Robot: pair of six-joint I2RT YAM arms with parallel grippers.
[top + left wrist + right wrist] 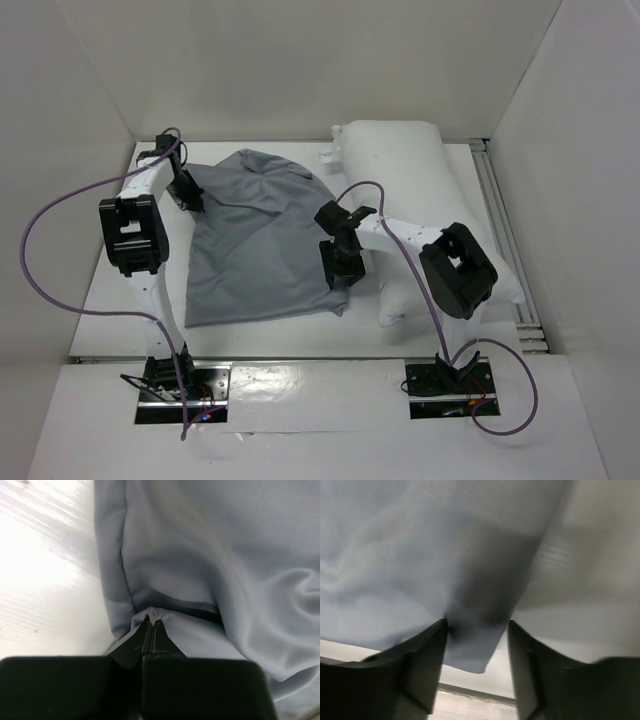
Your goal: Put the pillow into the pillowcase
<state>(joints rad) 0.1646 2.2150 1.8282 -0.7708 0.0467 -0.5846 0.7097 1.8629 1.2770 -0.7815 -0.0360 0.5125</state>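
The grey pillowcase [260, 240] lies spread on the table's middle, wrinkled. The white pillow [410, 170] lies to its right, running from the back wall toward the front. My left gripper [186, 194] is shut on the pillowcase's far left edge; in the left wrist view the jaws [151, 625] pinch a fold of the grey cloth [200, 570]. My right gripper [343, 268] is open at the pillowcase's near right corner; in the right wrist view its gap [477, 630] straddles a hanging grey corner [475, 650], with the table top on the right.
White walls enclose the table [120, 270] on three sides. A metal rail [500, 210] runs along the right edge. Purple cables [40, 230] loop from both arms. The arm bases [180, 385] sit at the near edge.
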